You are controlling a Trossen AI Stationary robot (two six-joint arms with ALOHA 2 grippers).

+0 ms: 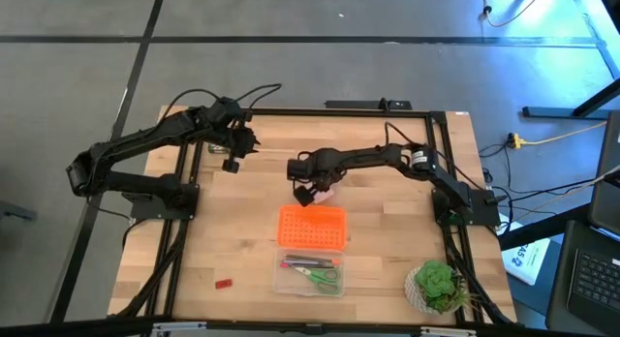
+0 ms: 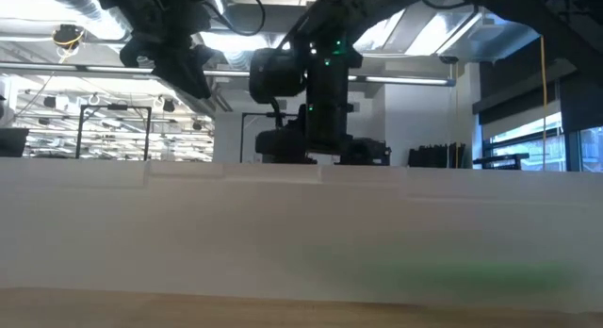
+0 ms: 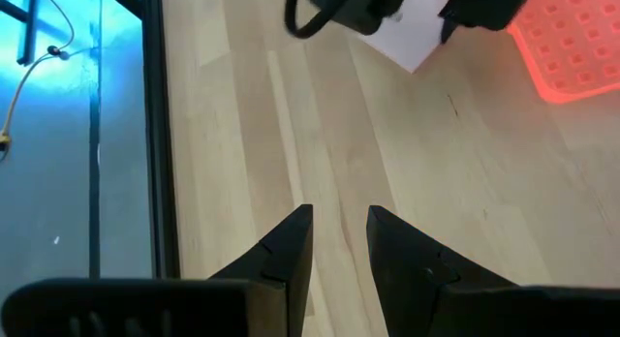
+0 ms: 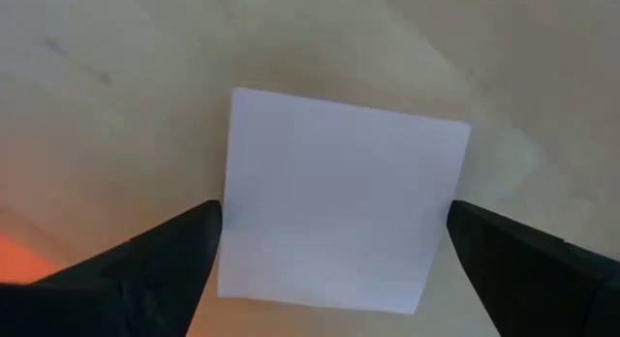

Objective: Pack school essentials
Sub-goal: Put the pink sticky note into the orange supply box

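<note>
- The left end effector [image 1: 232,155] hangs above the far left part of the wooden desk [image 1: 242,240], well apart from the stationery. In the left wrist view its two dark fingers [image 3: 291,250] stand close together with a narrow gap of bare wood showing between them; they clasp nothing.
- A tiny red block [image 1: 224,281] lies alone on the near left part of the desk, well apart from both arms.
- The right end effector [image 1: 312,192] is reached in from the right to the middle of the desk, pointing down over the pink square pad [image 1: 324,193], just beyond the far edge of the orange lid.
- In the right wrist view its fingers [image 4: 160,255] are spread wide, one on each side of the pad [image 4: 339,201], which lies flat on the wood. The tips sit just beside the pad's two opposite edges; whether they touch it cannot be told, and the pad is not clamped.
- The orange perforated lid [image 1: 312,227] lies on the desk just nearer than the pad; a corner of it also shows in the left wrist view [image 3: 572,46].
- The clear plastic box [image 1: 334,264] stands touching the lid's near edge. Inside it lie green-handled scissors [image 1: 323,274] and thin red and purple pencils [image 1: 310,260].
- A leafy green potted plant [image 1: 434,285] stands at the near right corner of the desk.
- In the low view a pale wall blocks the desk; only the arms show above it.
</note>
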